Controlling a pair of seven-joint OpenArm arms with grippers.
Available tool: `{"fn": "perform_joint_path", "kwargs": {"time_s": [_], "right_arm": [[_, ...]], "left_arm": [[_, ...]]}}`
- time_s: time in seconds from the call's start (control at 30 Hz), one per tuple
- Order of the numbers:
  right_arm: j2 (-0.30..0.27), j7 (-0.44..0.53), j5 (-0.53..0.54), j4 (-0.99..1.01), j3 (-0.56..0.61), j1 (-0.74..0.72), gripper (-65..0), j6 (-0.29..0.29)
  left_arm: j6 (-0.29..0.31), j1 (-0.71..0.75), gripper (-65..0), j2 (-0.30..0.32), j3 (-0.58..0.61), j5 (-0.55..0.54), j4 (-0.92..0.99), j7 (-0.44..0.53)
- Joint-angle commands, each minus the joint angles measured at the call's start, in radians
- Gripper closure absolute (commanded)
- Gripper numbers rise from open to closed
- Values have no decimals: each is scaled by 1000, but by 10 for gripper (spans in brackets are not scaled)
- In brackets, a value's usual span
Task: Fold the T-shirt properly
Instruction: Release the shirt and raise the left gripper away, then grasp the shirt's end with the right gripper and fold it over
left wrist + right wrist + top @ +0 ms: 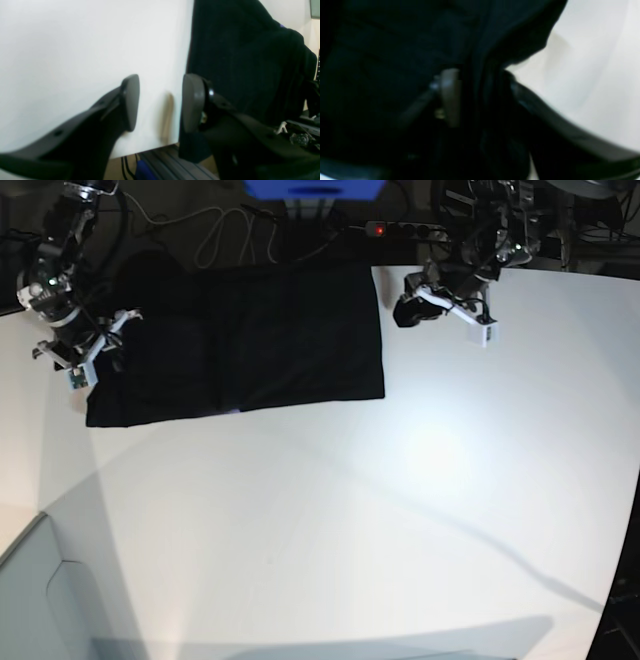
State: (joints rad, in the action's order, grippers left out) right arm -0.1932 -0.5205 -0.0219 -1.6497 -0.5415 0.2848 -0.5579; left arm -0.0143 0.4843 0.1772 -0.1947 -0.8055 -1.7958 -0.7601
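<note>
Black cloth everywhere up top: the large black short-sleeved cloth T-shirt (235, 345) lies as a wide flat rectangle at the far side of the white table (400, 510), its far edge running up to the table's back rim and one end hanging off that rim in the left wrist view (250, 62).

Over on the base view's right, the left claw (408, 308) hovers just beside the T-shirt's right edge. Up close, its two grey pads stand apart with bare white table showing between them, nothing held (161, 102); the right-hand pad sits right at the cloth's straight edge.

On the base view's left, the right claw (88, 360) is down at the other end of the T-shirt, at its outer edge. The right wrist view is dark and blurred: one pale grey pad (450, 97) shows against folds of black cloth, and a ridge of fabric (490, 100) runs through the gap beside it. Whether those jaws are pinching the cloth or standing loose around it, I cannot tell.

Behind the table, cables (215, 235) and a power strip with a red light (385, 228).
</note>
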Motion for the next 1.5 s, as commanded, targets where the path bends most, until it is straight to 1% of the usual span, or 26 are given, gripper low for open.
{"fn": "perform_joint_path", "kwargs": {"time_s": [0.0, 0.1, 0.17, 0.27, 0.5, 0.57, 0.83, 0.87, 0.9, 0.93, 0.97, 1.03, 1.07, 1.17, 1.23, 1.33, 1.47], "right_arm": [[-18, 13, 10, -14, -24, -3, -376, -1], [-18, 13, 12, -11, -38, -5, -467, -1], [-22, 13, 12, -8, -38, -9, -490, 2], [-19, 13, 12, 12, -39, -31, -490, 2], [-27, 13, 12, 193, -39, -98, -491, -1], [-39, 13, 12, 227, -38, -106, -491, -1], [-41, 13, 13, 286, -33, -118, -483, -4], [-39, 13, 13, 286, -32, -117, -469, -4], [-38, 13, 13, 286, -30, -114, -440, -4], [-36, 13, 13, 286, -30, -112, -401, -9], [-35, 13, 13, 286, -30, -112, -353, -26], [-35, 13, 13, 286, -30, -112, -233, -77], [-35, 13, 13, 286, -30, -112, -175, -89], [-35, 13, 13, 286, -30, -111, -1, -92], [-35, 13, 13, 282, -30, -111, -8, -92], [-33, 13, 17, 260, -32, -109, -1, -92], [-32, 13, 18, 177, -35, -86, -1, -92]], "left_arm": [[10, 1, -268, 5, -4, -15, -20, 6], [10, 1, -268, 5, -4, -15, -20, 6], [10, 1, -268, 5, -4, -15, -20, 6], [10, 1, -268, 5, -4, -15, -20, 6], [10, 3, -268, 5, -4, -15, -20, 6], [10, 3, -268, 5, -4, -15, -20, 6], [10, 3, -268, 5, -1, -15, -20, 6], [10, 3, -268, 5, 1, -15, -20, 6], [10, 3, -268, 5, 1, -15, -20, 6], [10, 3, -268, 5, 1, -15, -20, 6], [10, 3, -268, 5, 1, -15, -20, 6], [10, 3, -268, 5, 2, -15, -20, 6], [10, 3, -268, 5, 2, -15, -20, 6], [10, 3, -268, 5, 2, -15, -20, 6], [9, 3, -268, 5, 2, -15, -20, 6], [9, 3, -268, 5, 2, -15, -20, 6], [9, 3, -268, 5, 2, -15, -20, 6]]}}
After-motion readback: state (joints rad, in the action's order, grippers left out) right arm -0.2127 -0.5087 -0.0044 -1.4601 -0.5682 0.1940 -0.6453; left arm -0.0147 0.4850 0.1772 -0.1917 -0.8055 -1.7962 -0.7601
